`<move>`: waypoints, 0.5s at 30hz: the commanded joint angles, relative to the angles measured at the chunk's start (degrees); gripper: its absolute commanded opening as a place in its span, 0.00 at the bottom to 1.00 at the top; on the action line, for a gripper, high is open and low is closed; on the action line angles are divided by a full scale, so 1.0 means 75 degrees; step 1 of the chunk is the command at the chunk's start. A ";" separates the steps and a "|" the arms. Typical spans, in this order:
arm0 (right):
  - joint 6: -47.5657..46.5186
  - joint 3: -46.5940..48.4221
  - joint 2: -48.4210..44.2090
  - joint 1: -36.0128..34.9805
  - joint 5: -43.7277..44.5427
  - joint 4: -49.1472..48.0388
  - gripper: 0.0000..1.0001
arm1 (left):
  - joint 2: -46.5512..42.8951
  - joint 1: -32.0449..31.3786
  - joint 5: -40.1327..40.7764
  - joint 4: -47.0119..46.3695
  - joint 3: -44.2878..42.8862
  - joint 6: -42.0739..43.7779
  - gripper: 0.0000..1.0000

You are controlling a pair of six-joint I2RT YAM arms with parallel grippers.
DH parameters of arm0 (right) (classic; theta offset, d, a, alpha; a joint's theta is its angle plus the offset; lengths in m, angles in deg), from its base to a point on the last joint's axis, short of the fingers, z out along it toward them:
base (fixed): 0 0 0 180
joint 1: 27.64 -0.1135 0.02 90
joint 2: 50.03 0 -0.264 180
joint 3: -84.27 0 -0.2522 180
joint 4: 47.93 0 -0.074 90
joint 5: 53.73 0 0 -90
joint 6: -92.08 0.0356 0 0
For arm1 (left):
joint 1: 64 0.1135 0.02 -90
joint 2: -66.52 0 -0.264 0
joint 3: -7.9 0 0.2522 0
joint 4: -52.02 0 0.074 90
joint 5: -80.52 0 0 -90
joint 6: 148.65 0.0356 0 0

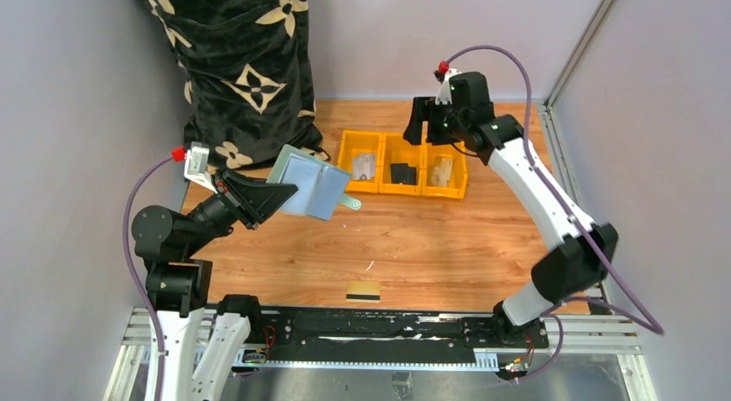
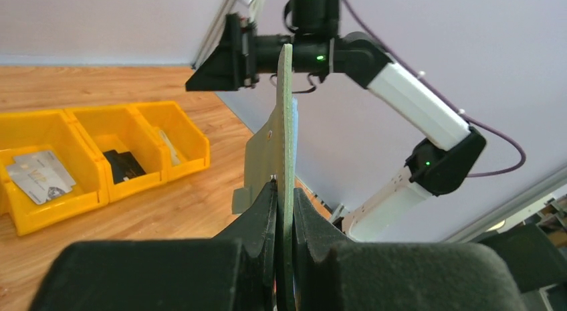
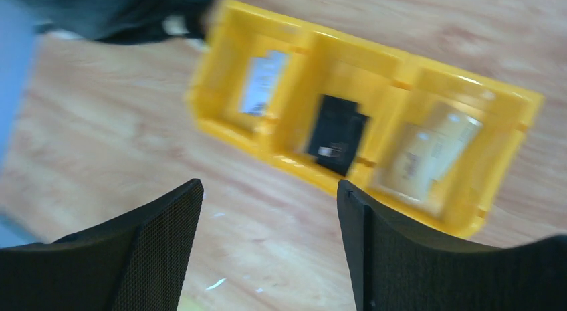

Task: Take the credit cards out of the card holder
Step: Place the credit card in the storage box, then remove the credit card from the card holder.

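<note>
My left gripper (image 1: 278,192) is shut on the edge of the sage-green card holder (image 1: 309,185) and holds it open above the table, its pale blue-grey inside facing up. In the left wrist view the card holder (image 2: 287,124) stands edge-on between my fingers (image 2: 264,211). A yellow-gold credit card with a black stripe (image 1: 363,291) lies flat on the table near the front edge. My right gripper (image 1: 421,121) is open and empty above the yellow bin; in the right wrist view (image 3: 271,190) its jaws stand wide apart. A tan card (image 3: 428,154), blurred, lies in the bin's right compartment.
The yellow three-part bin (image 1: 402,191) stands at the back middle, with a silver card (image 3: 262,80) in its left compartment and a black item (image 3: 337,134) in the middle one. A black floral bag (image 1: 246,65) stands at the back left. Grey walls close in both sides.
</note>
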 commanded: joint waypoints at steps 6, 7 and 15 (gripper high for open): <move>0.2802 -0.3412 -0.3054 -0.0821 -0.5021 -0.6307 0.79 | -0.0081 -0.0021 -0.0829 -0.0390 -0.0198 0.0332 0.00; 0.3236 -0.3786 -0.3263 -0.1004 -0.5211 -0.7318 0.80 | -0.0067 -0.0025 -0.0874 -0.0424 -0.0204 0.0297 0.00; 0.3076 -0.3820 -0.3268 -0.2532 -0.5971 -0.8618 0.84 | 0.0008 -0.0021 -0.1176 -0.0721 -0.0167 -0.0092 0.00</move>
